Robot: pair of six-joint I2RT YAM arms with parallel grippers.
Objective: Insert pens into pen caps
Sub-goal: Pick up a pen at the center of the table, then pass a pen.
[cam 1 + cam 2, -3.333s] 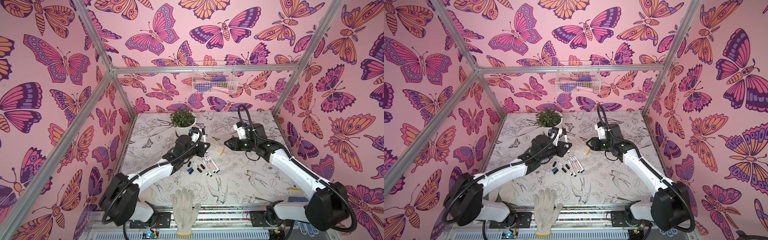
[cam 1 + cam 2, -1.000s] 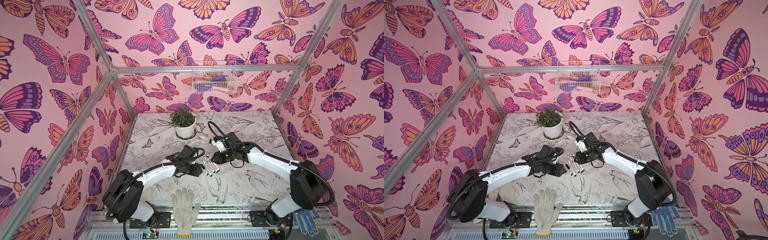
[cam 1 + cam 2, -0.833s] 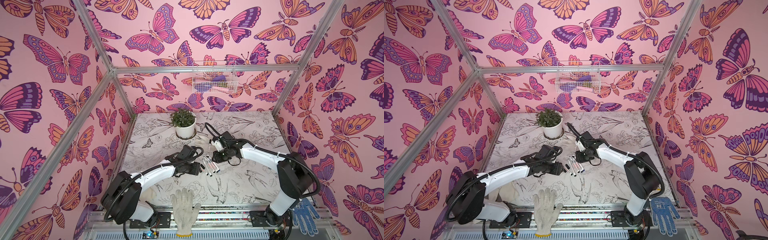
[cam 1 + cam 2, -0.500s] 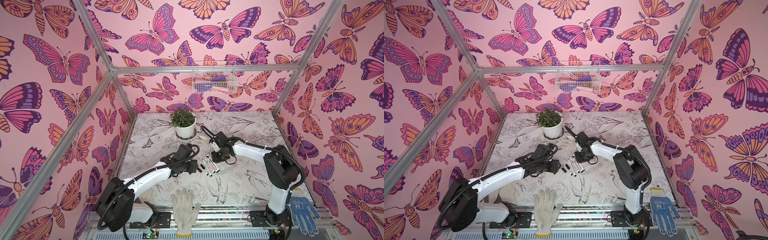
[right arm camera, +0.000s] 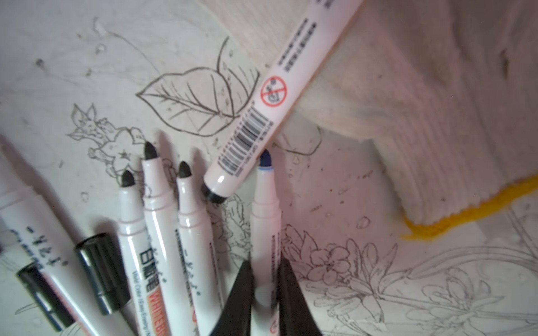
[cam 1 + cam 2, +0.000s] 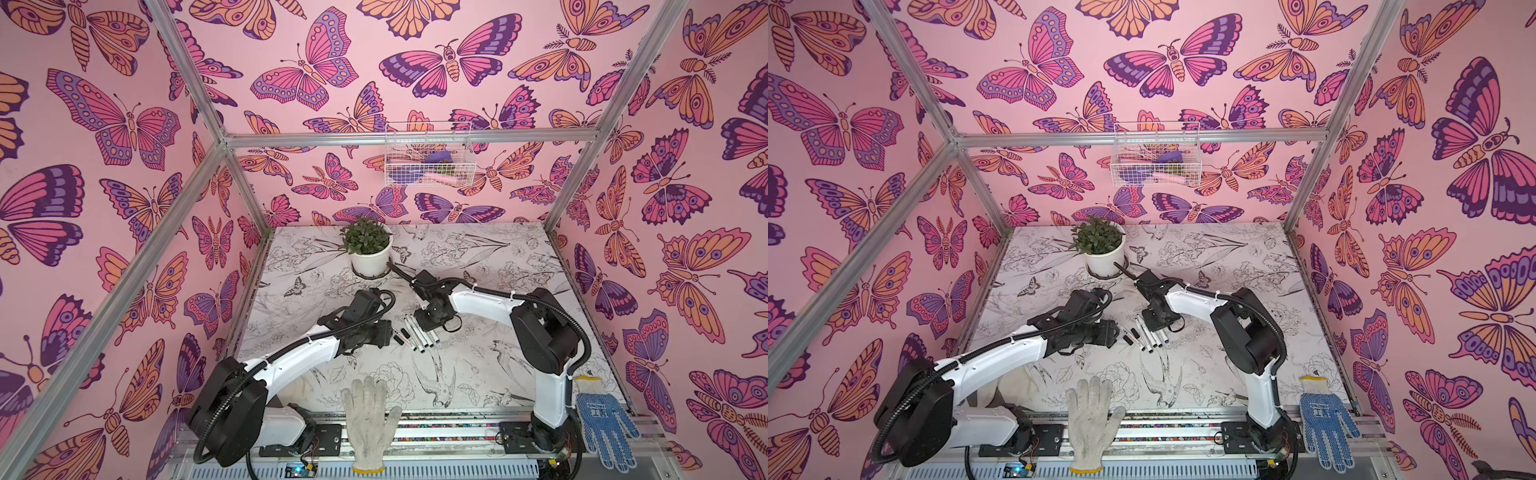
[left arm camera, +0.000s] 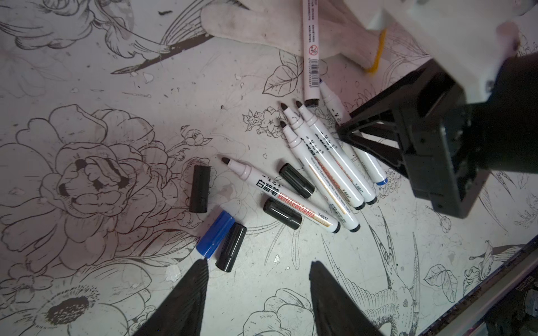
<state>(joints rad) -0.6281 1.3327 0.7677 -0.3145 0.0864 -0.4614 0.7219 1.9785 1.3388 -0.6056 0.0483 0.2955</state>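
Several white pens (image 7: 329,163) lie uncapped in a loose row on the printed table, seen in both top views (image 6: 419,336) (image 6: 1148,334). My right gripper (image 5: 266,270) is shut on the barrel of the blue-tipped pen (image 5: 265,203), which rests at table level beside three black-tipped pens (image 5: 157,203). One more pen (image 5: 279,96) lies slanted across a glove. My left gripper (image 7: 258,263) is open just short of the pen caps. One fingertip (image 7: 201,264) is next to the blue cap (image 7: 215,234), with a black cap (image 7: 231,247) beside it. Other black caps (image 7: 199,188) (image 7: 297,180) (image 7: 282,213) lie around a pen (image 7: 281,195).
A white knit glove with a yellow cuff (image 5: 422,116) lies beside the pens. A potted plant (image 6: 370,257) stands behind the arms. Another white glove (image 6: 370,419) and a blue dotted glove (image 6: 602,424) hang at the front edge. A wire basket (image 6: 428,158) hangs on the back wall.
The right jaws have closed onto the blue-tipped pen. The right arm's elbow has swung in toward the table's middle. The left gripper has eased back and down and has opened.
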